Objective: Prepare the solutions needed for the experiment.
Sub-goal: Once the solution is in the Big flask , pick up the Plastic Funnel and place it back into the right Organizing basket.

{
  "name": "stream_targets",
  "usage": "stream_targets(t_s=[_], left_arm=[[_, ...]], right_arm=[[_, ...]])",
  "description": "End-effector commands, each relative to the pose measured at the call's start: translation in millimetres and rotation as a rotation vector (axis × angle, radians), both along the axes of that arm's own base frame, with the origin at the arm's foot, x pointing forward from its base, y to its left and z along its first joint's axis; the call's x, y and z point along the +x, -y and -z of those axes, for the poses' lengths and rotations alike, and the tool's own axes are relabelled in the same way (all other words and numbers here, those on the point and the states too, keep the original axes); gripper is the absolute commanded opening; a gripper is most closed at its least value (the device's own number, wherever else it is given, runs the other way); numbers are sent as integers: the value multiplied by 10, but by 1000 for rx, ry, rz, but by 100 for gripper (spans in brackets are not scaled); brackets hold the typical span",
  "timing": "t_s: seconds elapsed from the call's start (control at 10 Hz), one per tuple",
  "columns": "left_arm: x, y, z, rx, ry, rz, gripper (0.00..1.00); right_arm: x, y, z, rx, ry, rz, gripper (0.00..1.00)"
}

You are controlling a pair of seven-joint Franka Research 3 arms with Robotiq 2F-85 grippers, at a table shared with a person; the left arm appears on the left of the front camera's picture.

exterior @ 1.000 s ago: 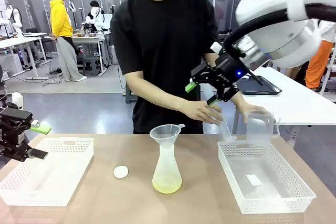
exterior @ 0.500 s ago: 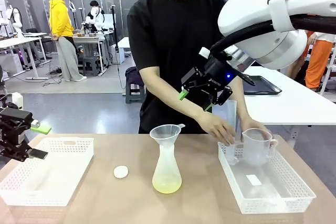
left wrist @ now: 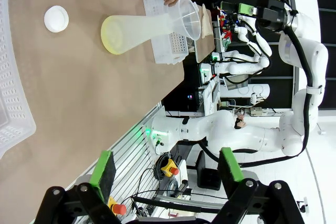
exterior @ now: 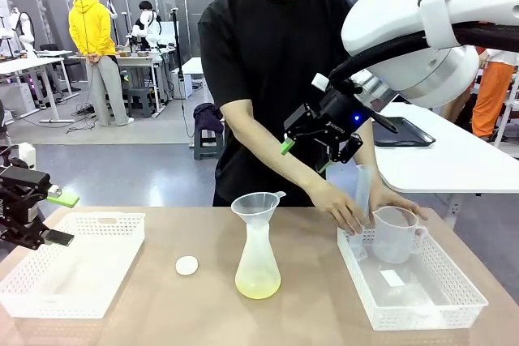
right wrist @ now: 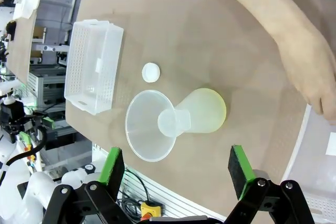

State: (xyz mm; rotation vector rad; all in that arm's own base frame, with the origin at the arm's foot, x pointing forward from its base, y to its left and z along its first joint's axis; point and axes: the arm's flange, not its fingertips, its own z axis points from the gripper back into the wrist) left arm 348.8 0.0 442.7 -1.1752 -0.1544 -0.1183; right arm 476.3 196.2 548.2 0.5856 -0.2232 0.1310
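Note:
The solution (exterior: 258, 284) is a shallow pale yellow layer in the bottom of a translucent conical flask (exterior: 258, 253) at mid table, with a funnel (exterior: 256, 202) in its neck. From above, the right wrist view shows the liquid (right wrist: 211, 111) and the funnel (right wrist: 149, 129). In the left wrist view the flask (left wrist: 142, 27) lies sideways. My right gripper (exterior: 305, 156) hangs open and empty high above the table, right of the flask. At the table's left edge my left gripper (exterior: 58, 218) is open and empty too.
The person's hands (exterior: 345, 204) hold a clear measuring cylinder (exterior: 362, 196) and a beaker (exterior: 394, 232) in the right white basket (exterior: 422, 301). An empty white basket (exterior: 73, 269) sits at the left. A small white stopper (exterior: 186, 265) lies left of the flask.
The person has lowered the cylinder and the beaker into the right basket. My right arm has barely moved. The left gripper has stayed still.

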Motion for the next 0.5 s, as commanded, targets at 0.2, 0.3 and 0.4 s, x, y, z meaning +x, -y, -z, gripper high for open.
stream_targets(t_s=[0.2, 0.3, 0.4], left_arm=[[5, 16, -31, -26, 11, 1, 100], [5, 16, -31, -26, 11, 1, 100], [5, 16, -31, -26, 11, 1, 100]], right_arm=[[-133, -323, 101, -147, -43, 47, 100], [-143, -388, 144, -166, -72, 84, 100], [-125, -434, 206, -161, -82, 88, 100]])
